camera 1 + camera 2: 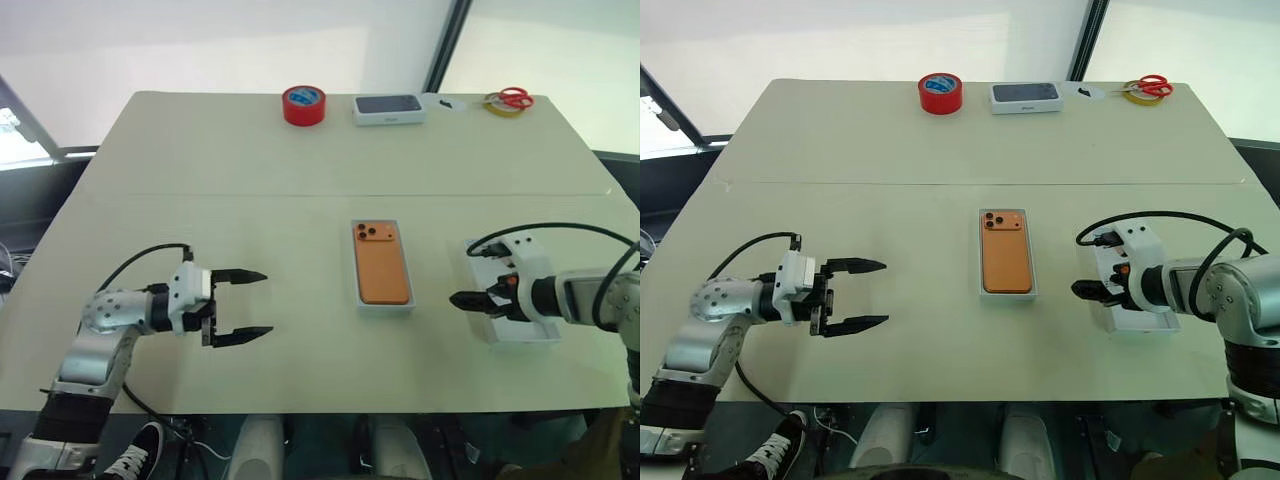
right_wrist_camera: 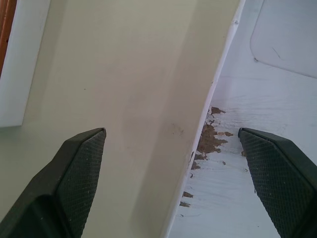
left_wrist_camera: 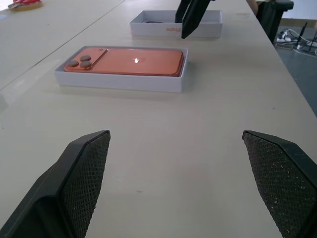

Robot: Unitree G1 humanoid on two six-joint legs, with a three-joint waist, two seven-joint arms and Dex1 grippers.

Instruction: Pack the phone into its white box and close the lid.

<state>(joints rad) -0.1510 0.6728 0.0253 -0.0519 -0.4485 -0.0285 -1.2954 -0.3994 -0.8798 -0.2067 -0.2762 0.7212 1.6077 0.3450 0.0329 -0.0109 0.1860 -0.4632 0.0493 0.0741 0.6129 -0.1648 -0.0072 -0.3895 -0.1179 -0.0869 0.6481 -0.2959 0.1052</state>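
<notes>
Right of the shallow white box (image 1: 383, 306), where the flat orange phone (image 1: 381, 262) already lay, the right gripper (image 1: 470, 299) hung wide open and empty over the all-white lid tray (image 1: 524, 333), astride its left wall; the left gripper (image 1: 243, 305), also open, sat farther off.

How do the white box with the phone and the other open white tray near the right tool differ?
The white box holds the orange phone; the lid holds no phone. The white box lies in the middle of the table with no tool at it; the lid lies to the right, with the open right tool straddling its left wall. Both are shallow, white and rectangular, open side up.
</notes>
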